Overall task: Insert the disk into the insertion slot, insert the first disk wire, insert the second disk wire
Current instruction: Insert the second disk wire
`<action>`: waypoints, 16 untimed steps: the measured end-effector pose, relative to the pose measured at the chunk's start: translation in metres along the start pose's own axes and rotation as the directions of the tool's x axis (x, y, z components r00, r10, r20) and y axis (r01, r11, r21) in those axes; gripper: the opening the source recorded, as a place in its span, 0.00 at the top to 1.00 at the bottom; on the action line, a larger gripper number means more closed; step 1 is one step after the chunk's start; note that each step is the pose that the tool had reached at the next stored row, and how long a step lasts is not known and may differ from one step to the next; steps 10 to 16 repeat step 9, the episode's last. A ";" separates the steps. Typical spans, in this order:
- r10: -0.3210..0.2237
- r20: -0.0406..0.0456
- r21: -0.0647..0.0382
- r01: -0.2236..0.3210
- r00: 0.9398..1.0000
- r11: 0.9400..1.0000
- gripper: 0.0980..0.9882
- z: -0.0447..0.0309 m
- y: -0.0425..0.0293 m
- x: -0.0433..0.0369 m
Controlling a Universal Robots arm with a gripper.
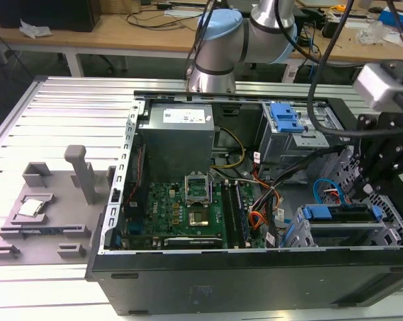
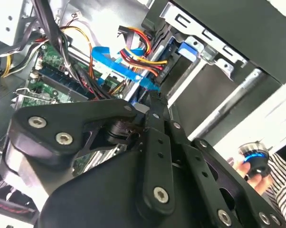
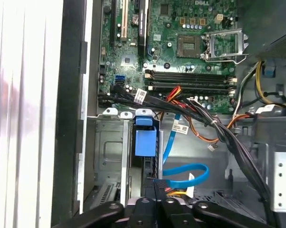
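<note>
The gripper [image 3: 157, 202] sits low beside the drive cage [image 3: 109, 156], its fingers pressed together on a blue cable [image 3: 183, 175]. The disk [image 3: 145, 142] lies seated in that cage, just ahead of the fingertips, with tangled wires [image 3: 204, 118] crowding the cage's open side.

One open computer case [image 1: 255, 267] on the worktop [image 1: 67, 107]. One motherboard [image 1: 178, 214], one CPU socket [image 1: 199, 217]. One grey power supply [image 1: 178, 144]. Two blue-latched drive cages: one at the case's far edge [image 1: 285, 119], one at its near corner [image 1: 339, 214]. One grey fixture [image 1: 44, 214] beside the case. One thin blue cable [image 3: 185, 173].
</note>
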State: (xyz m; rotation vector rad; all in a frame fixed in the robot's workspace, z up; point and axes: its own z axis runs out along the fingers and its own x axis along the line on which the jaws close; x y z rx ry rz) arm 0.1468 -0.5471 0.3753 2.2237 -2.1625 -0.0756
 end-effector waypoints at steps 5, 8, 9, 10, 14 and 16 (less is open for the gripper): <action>0.000 0.000 0.000 0.000 1.000 1.000 0.99 -0.0129 0.0008 -0.0001; 0.000 0.000 0.000 0.000 1.000 1.000 0.99 -0.0131 0.0008 -0.0001; 0.000 0.000 0.000 0.000 1.000 1.000 0.99 -0.0131 0.0008 -0.0001; 0.000 0.000 0.000 0.000 1.000 1.000 0.99 -0.0131 0.0008 -0.0001; 0.000 0.000 0.000 0.000 1.000 1.000 0.99 -0.0131 0.0008 -0.0001; 0.000 0.000 0.000 0.000 1.000 1.000 0.99 -0.0131 0.0008 -0.0001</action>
